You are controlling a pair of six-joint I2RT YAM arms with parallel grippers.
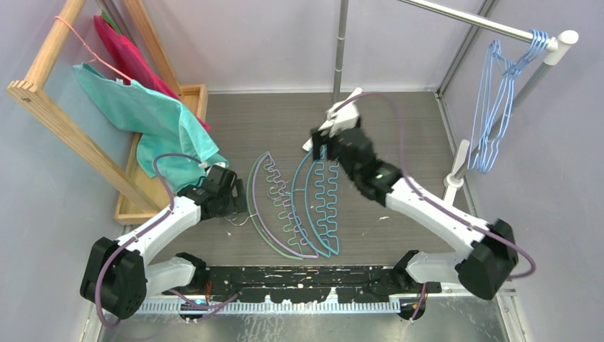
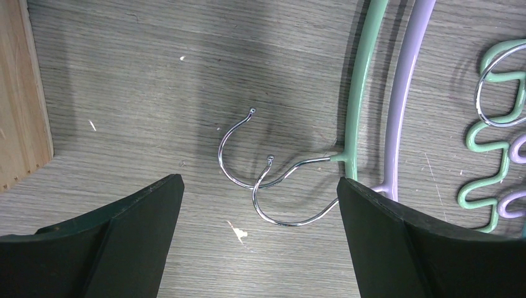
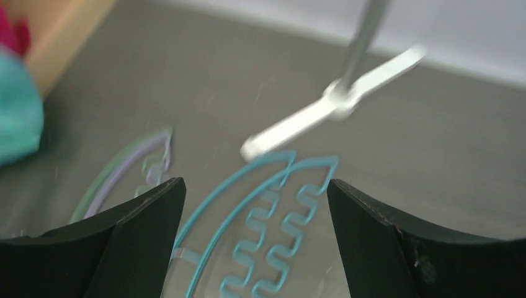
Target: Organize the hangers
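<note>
Two teal arched hangers (image 1: 322, 208) and a green one with a lilac one (image 1: 269, 203) lie flat mid-table, zigzag bars inward. Several light-blue wire hangers (image 1: 498, 107) hang on the rail at the right. My left gripper (image 1: 238, 201) is open and empty, low over the table beside the green and lilac hangers. In the left wrist view its jaws (image 2: 260, 183) stand wide apart around two metal hooks (image 2: 248, 158), next to the green arch (image 2: 358, 93) and the lilac arch (image 2: 404, 93). My right gripper (image 1: 318, 147) is open and empty above the teal hangers' far tips (image 3: 279, 205).
A silver rail (image 1: 484, 25) with a white joint (image 1: 567, 39) crosses the top right; its white foot (image 3: 335, 115) rests near the teal tips. A wooden rack (image 1: 64, 128) at the left holds teal cloth (image 1: 157, 121), pink cloth and a pink wire hanger (image 1: 85, 46).
</note>
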